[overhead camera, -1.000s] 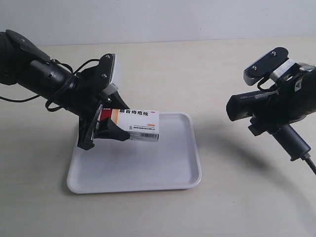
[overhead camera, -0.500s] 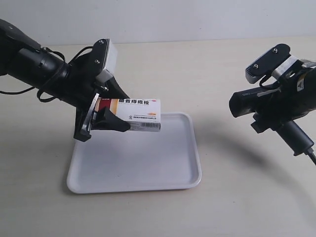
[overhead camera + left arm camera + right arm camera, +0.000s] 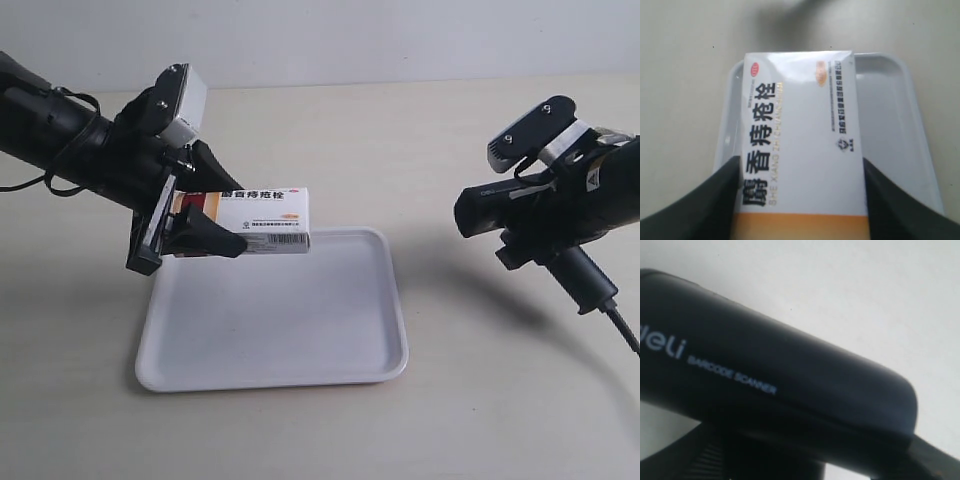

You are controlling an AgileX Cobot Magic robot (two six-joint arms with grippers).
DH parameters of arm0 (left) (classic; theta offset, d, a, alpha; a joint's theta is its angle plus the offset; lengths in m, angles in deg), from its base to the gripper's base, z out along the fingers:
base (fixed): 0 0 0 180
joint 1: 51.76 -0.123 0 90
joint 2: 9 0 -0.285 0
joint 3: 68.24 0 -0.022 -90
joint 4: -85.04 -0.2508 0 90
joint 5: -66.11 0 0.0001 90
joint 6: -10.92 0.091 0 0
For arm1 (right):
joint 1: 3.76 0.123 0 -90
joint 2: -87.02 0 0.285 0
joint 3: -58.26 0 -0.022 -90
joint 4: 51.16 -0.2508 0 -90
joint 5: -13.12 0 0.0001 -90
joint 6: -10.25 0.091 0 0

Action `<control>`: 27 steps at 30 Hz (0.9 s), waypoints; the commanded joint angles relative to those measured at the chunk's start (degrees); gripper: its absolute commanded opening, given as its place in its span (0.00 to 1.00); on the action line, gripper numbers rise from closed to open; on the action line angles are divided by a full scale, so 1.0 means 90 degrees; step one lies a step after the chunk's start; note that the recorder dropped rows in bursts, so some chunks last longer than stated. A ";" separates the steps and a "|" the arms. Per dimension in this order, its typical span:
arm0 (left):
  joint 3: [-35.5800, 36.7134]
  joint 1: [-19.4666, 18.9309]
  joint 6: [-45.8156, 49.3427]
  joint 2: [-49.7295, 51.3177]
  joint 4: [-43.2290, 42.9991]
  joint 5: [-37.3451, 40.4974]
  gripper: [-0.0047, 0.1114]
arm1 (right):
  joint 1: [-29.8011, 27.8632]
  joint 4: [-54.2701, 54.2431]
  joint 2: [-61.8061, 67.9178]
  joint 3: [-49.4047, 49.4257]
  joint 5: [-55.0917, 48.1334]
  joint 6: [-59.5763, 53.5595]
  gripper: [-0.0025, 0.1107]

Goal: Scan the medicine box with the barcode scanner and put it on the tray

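The white medicine box (image 3: 262, 217) with an orange band hangs in the air above the far left part of the white tray (image 3: 330, 350). My left gripper (image 3: 190, 228) is shut on its banded end. In the left wrist view the medicine box (image 3: 800, 140) fills the middle between both black fingers (image 3: 695, 205), with the tray (image 3: 900, 130) under it. At the exterior view's right, my right gripper (image 3: 545, 235) holds the black barcode scanner (image 3: 500, 208), head pointing toward the box. The barcode scanner (image 3: 775, 385) fills the right wrist view and partly hides the fingers there.
A black cable (image 3: 622, 330) trails from the scanner's handle toward the right edge. The beige tabletop (image 3: 420, 130) runs all round the tray.
The left gripper has lifted the medicine box up and to the left, away from the tray. The scanner has shifted slightly left and down.
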 commanded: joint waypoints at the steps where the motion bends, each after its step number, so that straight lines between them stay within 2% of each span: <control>1: -0.0048 -0.0070 0.0011 -0.0065 0.0142 0.0169 0.04 | -0.0014 0.0005 0.0161 -0.0019 0.0363 0.0002 0.02; 9: -0.0048 -0.0080 0.0011 -0.0041 0.0189 0.0195 0.04 | -0.0014 0.0005 0.0353 -0.0019 0.0378 0.0100 0.02; 20: -0.0048 -0.0080 0.0011 -0.0042 0.0245 0.0195 0.04 | -0.0014 -0.0012 -0.0853 -0.0019 -0.0903 0.0439 0.02; 27: -0.0048 -0.0080 0.0011 -0.0042 0.0343 0.0195 0.04 | -0.0002 -0.0468 -0.1044 -0.0005 -0.1282 0.0439 0.02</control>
